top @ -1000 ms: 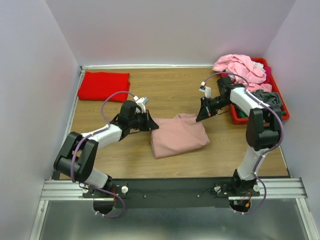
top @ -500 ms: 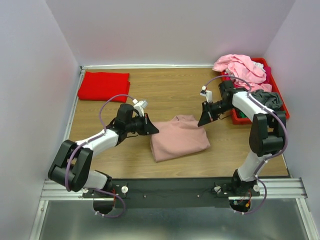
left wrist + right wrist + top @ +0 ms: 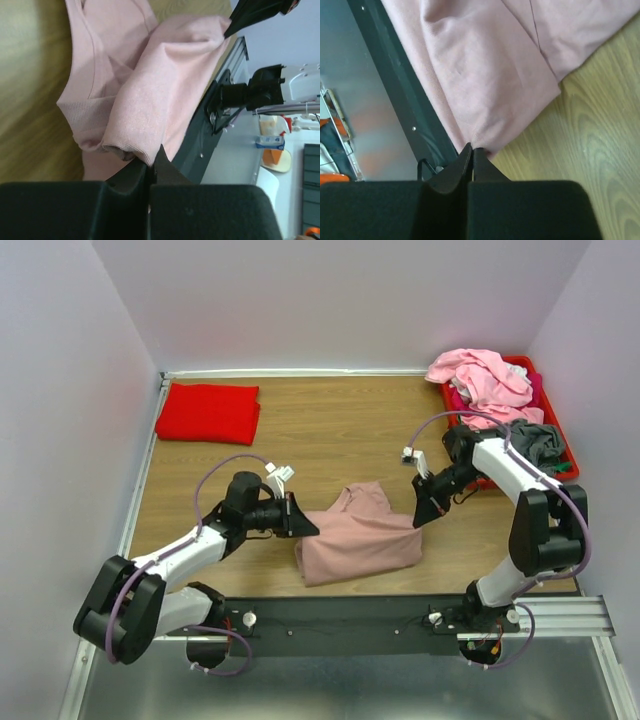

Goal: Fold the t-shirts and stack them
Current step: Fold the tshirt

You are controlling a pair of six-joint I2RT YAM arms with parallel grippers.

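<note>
- A dusty-pink t-shirt lies half folded beside the middle of the near edge of the desk. Its neckline points toward the far edge, and one doubled layer is raised between the two arms.
- The left claw is clenched on the shirt's left side. The left wrist view shows a rolled hem nipped at the very tips of the closed fingers.
- The right claw is clenched on the opposite corner, with the fabric gathered to a point where its fingers meet.
- Held at both ends, the layer hangs as one span. This looks meant to keep the crease straight while the cloth is laid over itself.
- A red shirt, already folded flat, sits in the far left corner, well apart from the work. It is probably the base of the stack.
- A red plastic bin fills the far right corner. A light-pink shirt is heaped over its rim and a grey shirt is bunched beside it, both waiting their turn.
- Only bare wood lies between the pink shirt and the red one, so the route to the stack looks open.
- The nearest hazard is the black rail along the near edge, which loose cloth could drape over. The right arm also works close to the bin, where a trailing sleeve might snag.
</note>
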